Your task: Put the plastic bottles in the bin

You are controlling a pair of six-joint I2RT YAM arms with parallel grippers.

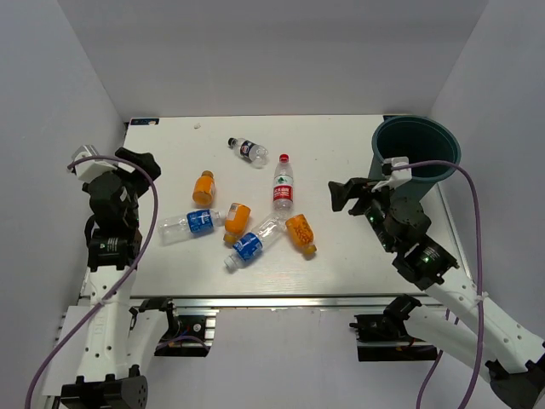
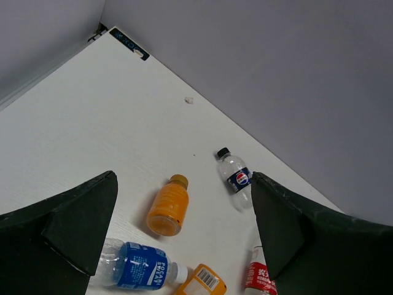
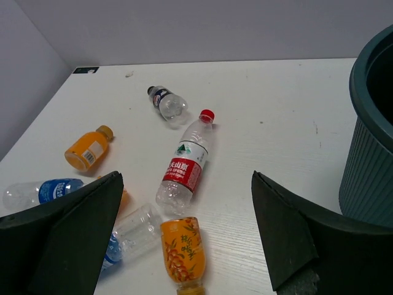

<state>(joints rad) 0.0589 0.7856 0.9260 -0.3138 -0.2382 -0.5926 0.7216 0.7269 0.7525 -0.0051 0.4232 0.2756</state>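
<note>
Top external: all seven bottles lie on their sides on the white tabletop (image 1: 341, 136), outside the bin (image 1: 387, 136), which stands upright at the far right corner. The dark-labelled bottle (image 1: 248, 151) is farthest back and the red-labelled bottle (image 1: 283, 183) is mid-table. The orange bottles (image 1: 203, 187) (image 1: 237, 219) (image 1: 300, 233) and blue-labelled bottles (image 1: 192, 223) (image 1: 249, 244) cluster nearer. Left end effector (image 2: 183, 181): fingers apart, holding nothing, at the left edge. Right end effector (image 3: 185, 177): fingers apart, empty, just beside the bin.
</note>
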